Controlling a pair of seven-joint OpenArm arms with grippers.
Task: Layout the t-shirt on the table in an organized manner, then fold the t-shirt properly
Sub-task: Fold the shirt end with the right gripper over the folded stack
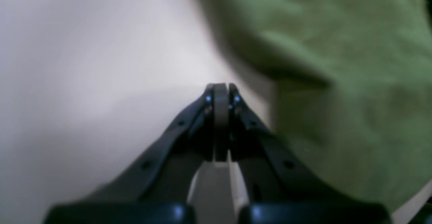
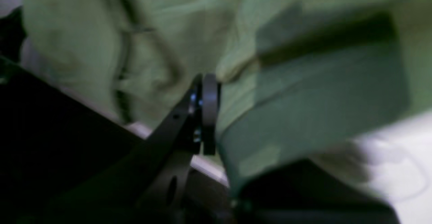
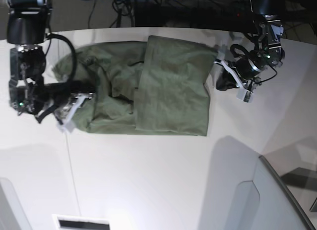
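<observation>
On the white tabletop [image 3: 148, 180] the soft, limp t-shirt [image 3: 168, 91] lies part-folded; right pincer [image 2: 211, 112] clamped on its edge, left pincer [image 1: 221, 92] pressed together, empty, beside the cloth — likely best gripped at corners.

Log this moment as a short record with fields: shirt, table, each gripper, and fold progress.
shirt: olive-green t-shirt, lying on the table, its right part in the base view folded over the middle, the rest wrinkled
table: white table, shirt on its far half
left gripper: left gripper shut, empty, over the table beside the shirt's edge
right gripper: right gripper shut on the t-shirt, pinching cloth at the opposite edge
fold progress: one side folded in; the side at the right gripper not yet folded
</observation>
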